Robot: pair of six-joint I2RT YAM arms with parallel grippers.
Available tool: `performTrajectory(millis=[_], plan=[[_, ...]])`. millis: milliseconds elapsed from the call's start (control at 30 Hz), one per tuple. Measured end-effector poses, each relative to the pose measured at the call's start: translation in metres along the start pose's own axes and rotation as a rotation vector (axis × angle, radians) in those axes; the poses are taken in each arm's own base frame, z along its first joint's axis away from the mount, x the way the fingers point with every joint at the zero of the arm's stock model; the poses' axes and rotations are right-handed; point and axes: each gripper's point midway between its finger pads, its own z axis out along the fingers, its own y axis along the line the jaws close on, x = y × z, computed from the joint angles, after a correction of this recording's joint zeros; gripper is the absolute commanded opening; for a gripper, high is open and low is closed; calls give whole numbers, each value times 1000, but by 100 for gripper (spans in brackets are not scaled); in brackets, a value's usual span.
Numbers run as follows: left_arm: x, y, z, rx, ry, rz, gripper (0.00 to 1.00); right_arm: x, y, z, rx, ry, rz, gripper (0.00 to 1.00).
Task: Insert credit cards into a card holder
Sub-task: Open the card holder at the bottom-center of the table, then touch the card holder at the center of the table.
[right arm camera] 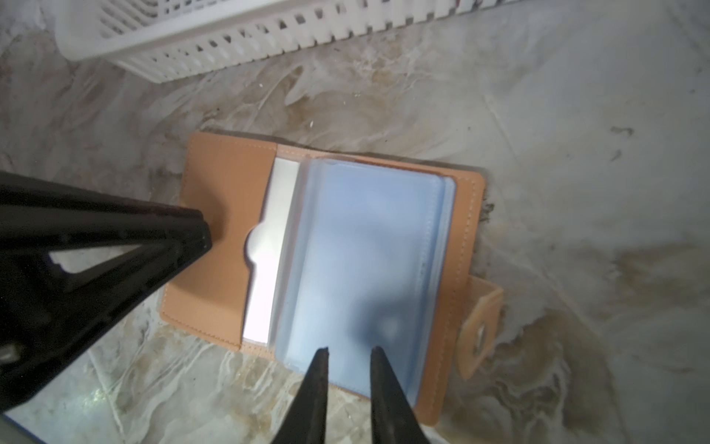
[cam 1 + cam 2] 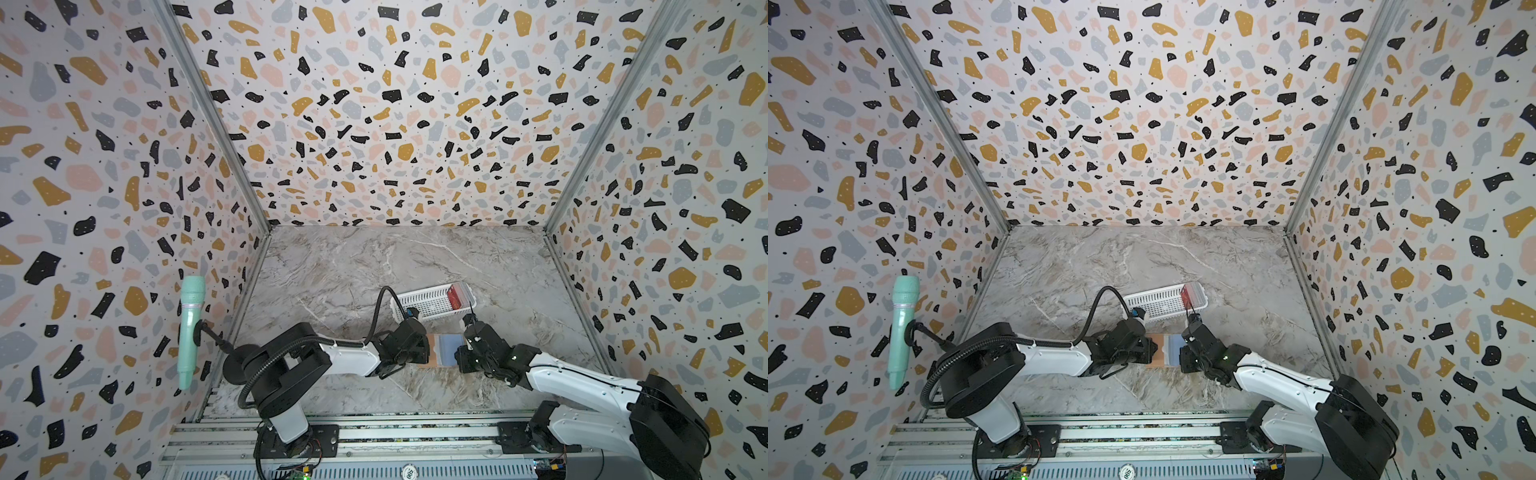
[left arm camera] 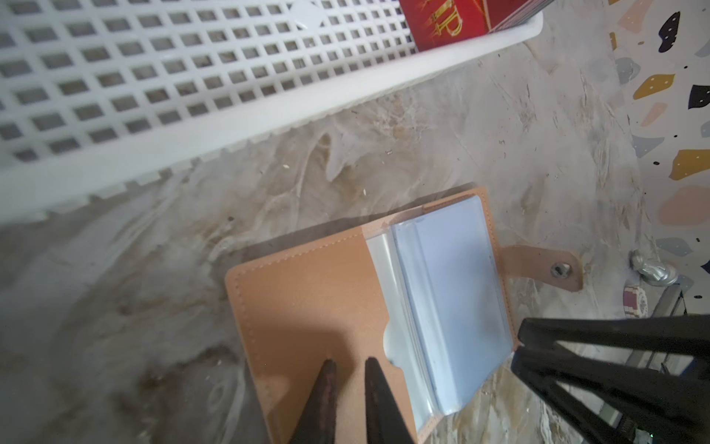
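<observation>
Though both top views take in the whole cell, the count is short: one card holder (image 2: 446,351), one white slotted basket (image 2: 419,302), one teal microphone (image 2: 189,328) on the left wall, and two arms. The card holder lies open on the marble table (image 2: 332,270), just in front of the basket, between the left gripper (image 2: 430,351) and the right gripper (image 2: 458,358). From up here neither pair of jaws can be read. Red credit cards (image 2: 455,296) stand stacked in the basket's right end, too close together to count.

From the left wrist, the left gripper (image 3: 349,363) shows two fingertips with a narrow gap and nothing between them, over the tan flap (image 3: 307,300) of the card holder. One bundle of clear sleeves (image 3: 442,288) fills its other half, and one snap strap (image 3: 553,269) sticks out past them. The right gripper's fingers (image 3: 576,332) meet the sleeves' corner. Behind, the basket (image 3: 192,77) holds the credit cards (image 3: 449,23), the front one red with gold "VIP" and more card edges beside it.

From the right wrist, the right gripper (image 1: 349,351) hangs over the blue-tinted sleeves (image 1: 365,250), its tips slightly parted and pinching nothing. Whether they touch the plastic I cannot tell. The left gripper (image 1: 203,234) has its tip at the tan flap, whose pocket holds one white insert (image 1: 272,250). One basket wall (image 1: 230,46) crosses behind.
</observation>
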Motion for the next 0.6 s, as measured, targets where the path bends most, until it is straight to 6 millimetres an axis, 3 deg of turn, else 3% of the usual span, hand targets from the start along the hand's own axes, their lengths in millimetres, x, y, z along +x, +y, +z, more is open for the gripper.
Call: performTrajectory(millis=[200, 400, 600], plan=[[3, -9, 0, 44, 19, 2, 20, -4, -10, 2, 29, 5, 5, 22], [8, -21, 0, 89, 34, 15, 21, 6, -16, 11, 60, 52, -8, 22], [14, -19, 8, 81, 51, 17, 19, 7, -17, 14, 63, 57, -8, 22]])
